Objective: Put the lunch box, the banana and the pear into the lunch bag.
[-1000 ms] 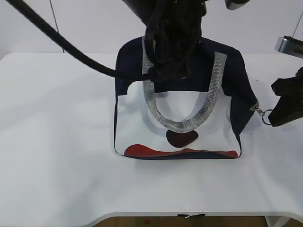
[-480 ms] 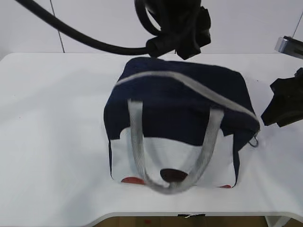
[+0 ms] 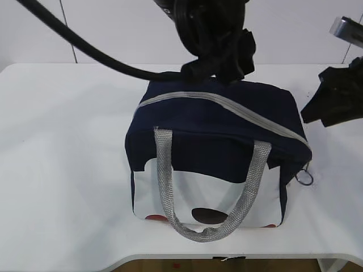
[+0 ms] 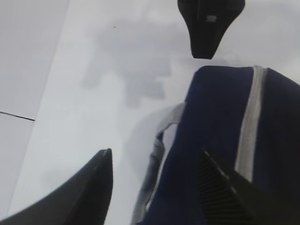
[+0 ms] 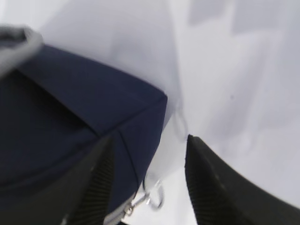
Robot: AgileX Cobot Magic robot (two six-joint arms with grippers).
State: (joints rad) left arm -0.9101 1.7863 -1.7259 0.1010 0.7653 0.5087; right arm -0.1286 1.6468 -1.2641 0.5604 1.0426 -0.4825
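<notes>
Lunch bag (image 3: 215,153) stands zipped at centre frame; right gripper (image 5: 147,183), jaws apart and empty, is nearest its ring pull (image 3: 305,177), left gripper (image 4: 154,187) also open.

Lunch bag (image 3: 218,153) now upright, released.

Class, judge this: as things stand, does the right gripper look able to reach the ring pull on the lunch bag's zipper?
Probably yes. The right gripper is open just above the ring pull at the lunch bag's end, with nothing in between.
</notes>
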